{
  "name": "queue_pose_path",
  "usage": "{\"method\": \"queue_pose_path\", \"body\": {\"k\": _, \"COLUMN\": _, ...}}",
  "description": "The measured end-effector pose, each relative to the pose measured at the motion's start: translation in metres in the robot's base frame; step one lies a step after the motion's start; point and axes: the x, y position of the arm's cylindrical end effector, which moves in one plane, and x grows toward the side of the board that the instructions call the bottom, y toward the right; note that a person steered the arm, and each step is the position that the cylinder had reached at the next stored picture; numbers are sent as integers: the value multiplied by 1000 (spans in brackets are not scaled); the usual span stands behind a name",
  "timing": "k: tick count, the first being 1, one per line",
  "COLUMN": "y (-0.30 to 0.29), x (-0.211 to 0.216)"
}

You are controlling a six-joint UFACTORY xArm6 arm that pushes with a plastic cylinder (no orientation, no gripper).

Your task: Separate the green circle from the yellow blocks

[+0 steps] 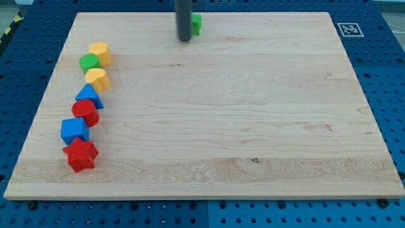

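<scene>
I have just one camera view. My tip [184, 40] is near the view's top, on the wood tabletop [240, 114]. It touches the left side of a small green block [197, 24]; the rod hides most of that block, so I cannot tell its shape. My arm has no fingers, only the rod, so nothing is pinched or held.

The green circle [89, 62] is far away from my tip, at the view's left. It sits tight between two yellow blocks. The top yellow block [100, 52] touches it just above and to the right. The lower yellow block [98, 78] touches it just below.

More blocks go down in a line under them: a blue triangle [89, 95], a red circle [85, 111], a blue block [74, 130] and a red star [81, 154]. Each one is beside the next.
</scene>
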Motion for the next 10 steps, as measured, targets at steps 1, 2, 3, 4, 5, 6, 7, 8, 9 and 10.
{"method": "queue_pose_path", "body": {"k": 1, "y": -89, "x": -4}}
{"method": "queue_pose_path", "body": {"k": 2, "y": -178, "x": -5}}
{"method": "queue_pose_path", "body": {"k": 3, "y": -230, "x": 23}}
{"method": "queue_pose_path", "body": {"k": 4, "y": -235, "x": 67}}
{"method": "queue_pose_path", "body": {"k": 5, "y": -215, "x": 100}}
{"method": "queue_pose_path", "body": {"k": 6, "y": -163, "x": 113}}
{"method": "queue_pose_path", "body": {"k": 7, "y": -81, "x": 92}}
{"method": "queue_pose_path", "body": {"k": 8, "y": -46, "x": 89}}
{"method": "queue_pose_path", "body": {"k": 9, "y": -75, "x": 95}}
{"method": "queue_pose_path", "body": {"k": 10, "y": -102, "x": 94}}
